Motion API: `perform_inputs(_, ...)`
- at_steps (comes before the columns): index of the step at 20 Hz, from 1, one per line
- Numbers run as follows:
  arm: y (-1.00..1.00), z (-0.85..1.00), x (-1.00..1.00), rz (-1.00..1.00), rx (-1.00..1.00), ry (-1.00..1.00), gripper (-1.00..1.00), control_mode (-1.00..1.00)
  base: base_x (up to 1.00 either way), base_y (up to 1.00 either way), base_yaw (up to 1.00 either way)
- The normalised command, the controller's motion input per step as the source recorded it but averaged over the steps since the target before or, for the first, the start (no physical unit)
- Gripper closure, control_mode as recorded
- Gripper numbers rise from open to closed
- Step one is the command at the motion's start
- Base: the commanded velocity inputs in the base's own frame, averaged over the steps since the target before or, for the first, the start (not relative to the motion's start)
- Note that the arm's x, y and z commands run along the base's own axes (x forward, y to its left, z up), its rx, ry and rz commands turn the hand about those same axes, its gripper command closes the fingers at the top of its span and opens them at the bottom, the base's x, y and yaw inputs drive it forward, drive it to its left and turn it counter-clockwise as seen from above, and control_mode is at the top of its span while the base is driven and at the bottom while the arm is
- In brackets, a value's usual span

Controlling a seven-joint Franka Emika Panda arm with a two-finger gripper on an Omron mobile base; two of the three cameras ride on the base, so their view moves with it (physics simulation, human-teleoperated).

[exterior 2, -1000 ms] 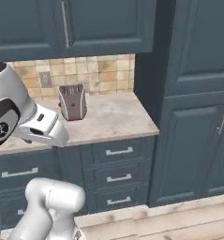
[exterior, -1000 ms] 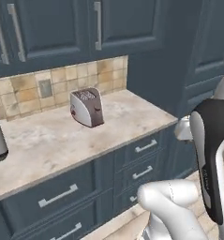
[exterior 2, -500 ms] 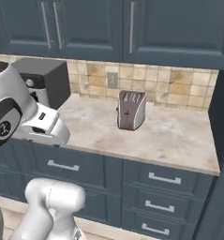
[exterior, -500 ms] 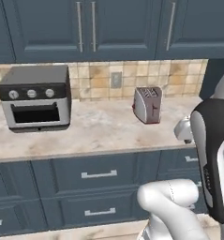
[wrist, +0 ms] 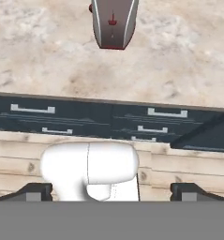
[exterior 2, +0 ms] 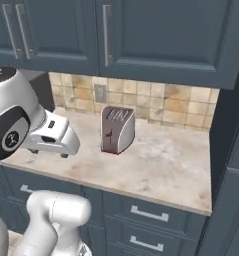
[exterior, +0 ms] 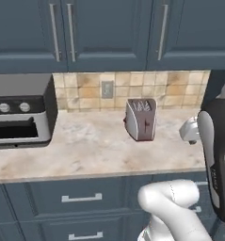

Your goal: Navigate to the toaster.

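Toaster (exterior: 141, 119) right of toaster oven (exterior: 19, 110)

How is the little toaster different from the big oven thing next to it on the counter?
The toaster is small and upright; the toaster oven is much wider and boxy.
The toaster has bread slots on top; the toaster oven has a dark opening in its front.
The toaster has a dark lever on its narrow side; the toaster oven has three round knobs on its front.
Both are silver-grey metal and stand on the same counter, near the tiled wall.

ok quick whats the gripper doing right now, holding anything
Gripper: open, fingertips wide apart, holding nothing, pointing down in front of the counter.
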Motion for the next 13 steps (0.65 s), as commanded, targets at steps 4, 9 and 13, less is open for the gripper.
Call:
perform_inputs(4, 0.0, 0.0, 0.0, 0.0, 0.0, 0.0, -1.0, 1.0, 0.88, 0.0, 0.0)
perform_inputs(9, 0.0, 0.0, 0.0, 0.0, 0.0, 0.0, -1.0, 1.0, 0.66, 0.0, -0.01)
perform_inputs(13, 0.0, 0.0, 0.0, 0.0, 0.0, 0.0, -1.0, 1.0, 0.37, 0.0, -0.09)
